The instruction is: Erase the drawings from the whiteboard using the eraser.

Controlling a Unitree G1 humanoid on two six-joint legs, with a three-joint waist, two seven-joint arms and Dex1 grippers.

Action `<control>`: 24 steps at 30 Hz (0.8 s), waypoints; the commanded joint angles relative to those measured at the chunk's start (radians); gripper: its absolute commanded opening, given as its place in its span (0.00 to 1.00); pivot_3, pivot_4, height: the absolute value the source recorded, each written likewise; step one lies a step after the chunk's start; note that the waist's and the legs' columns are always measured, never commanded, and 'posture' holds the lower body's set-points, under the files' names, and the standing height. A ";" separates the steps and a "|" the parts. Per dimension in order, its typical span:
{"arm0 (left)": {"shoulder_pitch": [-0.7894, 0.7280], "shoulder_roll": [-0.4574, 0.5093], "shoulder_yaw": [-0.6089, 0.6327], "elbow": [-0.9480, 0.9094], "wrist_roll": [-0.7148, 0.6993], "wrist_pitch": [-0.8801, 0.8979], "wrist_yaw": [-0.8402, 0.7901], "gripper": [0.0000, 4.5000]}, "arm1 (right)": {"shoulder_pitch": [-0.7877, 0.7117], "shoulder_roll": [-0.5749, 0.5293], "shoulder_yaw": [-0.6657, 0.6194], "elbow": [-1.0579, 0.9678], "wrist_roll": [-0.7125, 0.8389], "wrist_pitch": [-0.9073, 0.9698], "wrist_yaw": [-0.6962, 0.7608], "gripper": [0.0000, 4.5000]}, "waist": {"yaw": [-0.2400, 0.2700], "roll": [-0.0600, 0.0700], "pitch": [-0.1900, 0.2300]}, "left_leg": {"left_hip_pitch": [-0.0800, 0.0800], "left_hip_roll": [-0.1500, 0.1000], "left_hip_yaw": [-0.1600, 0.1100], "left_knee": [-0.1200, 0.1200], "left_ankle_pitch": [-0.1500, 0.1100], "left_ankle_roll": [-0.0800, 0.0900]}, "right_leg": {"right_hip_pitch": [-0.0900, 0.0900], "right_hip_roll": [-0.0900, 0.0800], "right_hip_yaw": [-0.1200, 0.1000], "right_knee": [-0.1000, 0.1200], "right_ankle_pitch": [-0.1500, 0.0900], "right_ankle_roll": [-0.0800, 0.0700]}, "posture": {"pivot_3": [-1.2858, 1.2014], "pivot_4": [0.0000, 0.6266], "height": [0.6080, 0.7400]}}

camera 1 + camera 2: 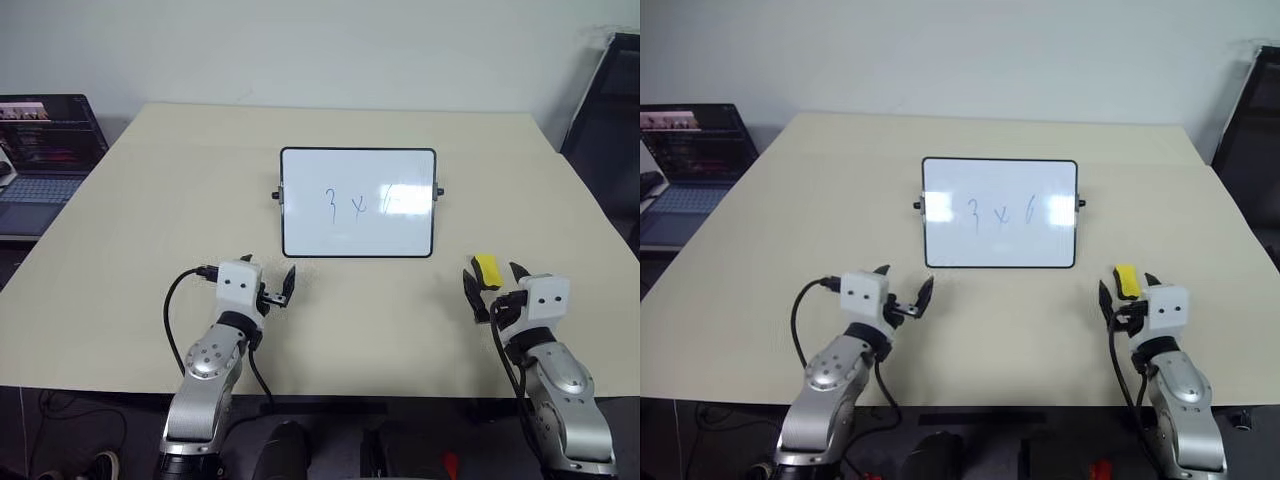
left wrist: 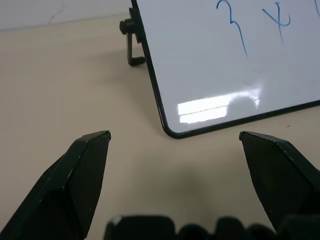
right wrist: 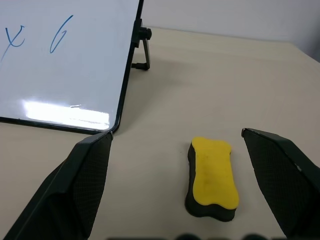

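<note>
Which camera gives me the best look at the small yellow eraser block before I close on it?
The right wrist view: the small yellow eraser block with a dark underside lies flat on the beige table, large and unblocked, between the open right gripper fingers. Both head views show only a small yellow patch ahead of that gripper.

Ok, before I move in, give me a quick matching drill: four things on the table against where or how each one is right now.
1. eraser
2. whiteboard
3. left gripper
4. laptop

a. propped tilted at table centre, marks on it
b. off the table's left edge, screen lit
c. flat on the table ahead of the open right gripper
d. jaws open, near the board's lower left corner

Pairs: 1-c, 2-a, 3-d, 4-b
</note>
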 commanded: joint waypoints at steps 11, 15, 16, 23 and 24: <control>-0.029 0.156 0.004 -0.036 -0.104 0.024 -0.235 1.00 | -0.034 -0.014 -0.061 -0.266 0.029 0.247 -0.101 0.99 | -0.002 0.000 0.000 | 0.002 0.000 0.001 -0.005 0.000 0.000 | -0.001 0.000 0.000 0.000 -0.001 -0.002 | 0.52 0.24 1.00; -0.065 0.315 0.022 -0.068 -0.212 0.038 -0.458 1.00 | -0.068 -0.043 -0.042 -0.287 0.032 0.297 -0.080 0.99 | -0.002 0.000 0.000 | 0.003 0.000 0.001 -0.006 0.000 0.000 | -0.001 0.000 0.000 -0.001 -0.001 -0.002 | 0.52 0.24 1.00; -0.069 0.361 0.031 -0.071 -0.241 0.040 -0.518 1.00 | -0.075 -0.039 -0.036 -0.287 0.027 0.311 -0.092 0.99 | -0.003 0.000 0.000 | 0.003 0.000 0.002 -0.007 0.000 0.000 | -0.001 0.000 0.000 -0.001 -0.001 -0.002 | 0.52 0.24 1.00; -0.295 0.503 -0.021 0.016 -0.367 0.114 -0.782 1.00 | -0.176 -0.032 -0.070 -0.278 0.089 0.546 -0.146 0.99 | 0.001 0.001 0.001 | 0.002 -0.001 0.001 -0.009 0.000 0.000 | -0.002 0.000 -0.001 -0.001 -0.003 -0.003 | 0.52 0.24 1.00; -0.335 0.501 -0.039 0.036 -0.372 0.114 -0.812 1.00 | -0.195 -0.034 -0.082 -0.273 0.110 0.576 -0.141 0.99 | 0.001 0.001 0.001 | 0.002 -0.001 0.001 -0.009 0.000 0.000 | -0.002 0.000 -0.001 -0.001 -0.003 -0.003 | 0.52 0.24 1.00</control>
